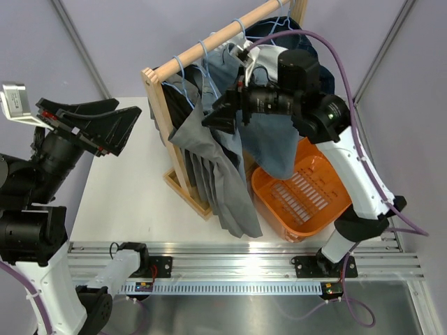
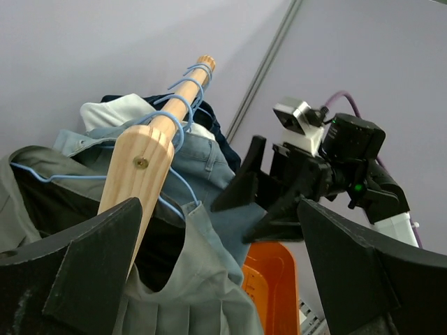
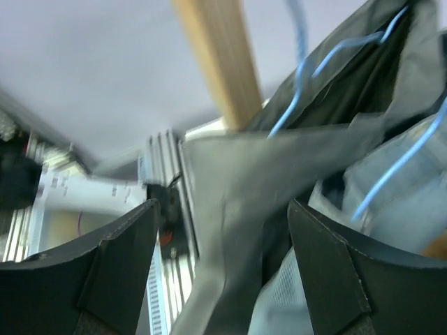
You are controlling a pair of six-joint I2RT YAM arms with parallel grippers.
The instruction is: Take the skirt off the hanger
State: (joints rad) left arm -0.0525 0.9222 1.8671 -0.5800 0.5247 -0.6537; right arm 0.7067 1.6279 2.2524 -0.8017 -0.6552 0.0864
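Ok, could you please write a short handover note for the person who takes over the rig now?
Left gripper: open, holding nothing, off to the left of the rack.
Right gripper: open, both fingers still short of the skirt's upper edge, not clamped.
Skirt: hanging on its hanger at the near end of the wooden rail.
Done: the right arm has moved close to the skirt, nothing removed yet.
Left: grip the skirt and pull it off the hanger.

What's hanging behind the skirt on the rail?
Along the rail behind the skirt: a denim garment, then a pale garment and a dark garment. From the left wrist, the skirt covers their lower parts.
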